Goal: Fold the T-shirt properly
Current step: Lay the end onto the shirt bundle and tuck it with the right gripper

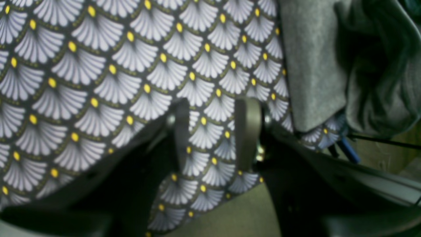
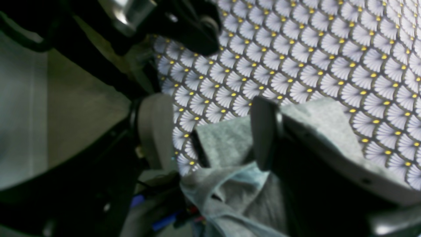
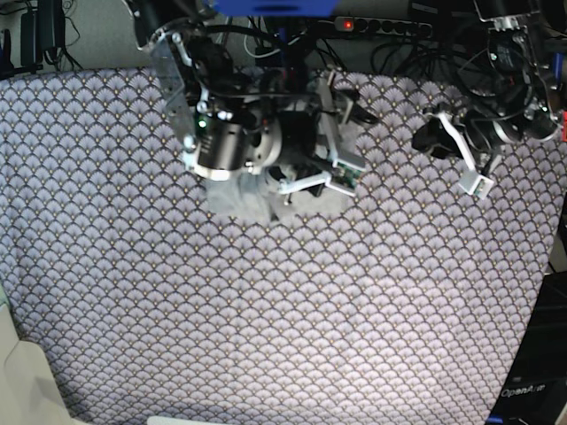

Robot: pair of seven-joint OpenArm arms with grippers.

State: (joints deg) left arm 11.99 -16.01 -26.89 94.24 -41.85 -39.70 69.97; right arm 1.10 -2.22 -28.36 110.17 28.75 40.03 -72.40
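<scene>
- Grey knit of the T-shirt (image 3: 239, 197) sits bunched near the far edge of the tablecloth (image 3: 266, 319), mostly under your right arm; only a strip shows toward the table's middle.
- Your right gripper (image 2: 210, 131) has its jaws spread wide over a flat fold of the shirt, with crumpled cloth just below; nothing is pinched between them.
- Your left gripper (image 1: 218, 131) hangs partly open over bare tablecloth near the far right corner, holding nothing; the shirt's edge lies just beside it in the left wrist view.
- If you close the right jaws at this height, they meet only air; lower down, you may catch several layers at once, or the tablecloth with them, and drag the bundle into a worse heap.
- A lift from this crumpled spot would likely undo whatever fold exists.
- Hidden from you: sleeves, neckline and hem. The base view is blocked by the arm, and both wrist views show only part of the shirt, so I cannot tell how the shirt is layered.
</scene>
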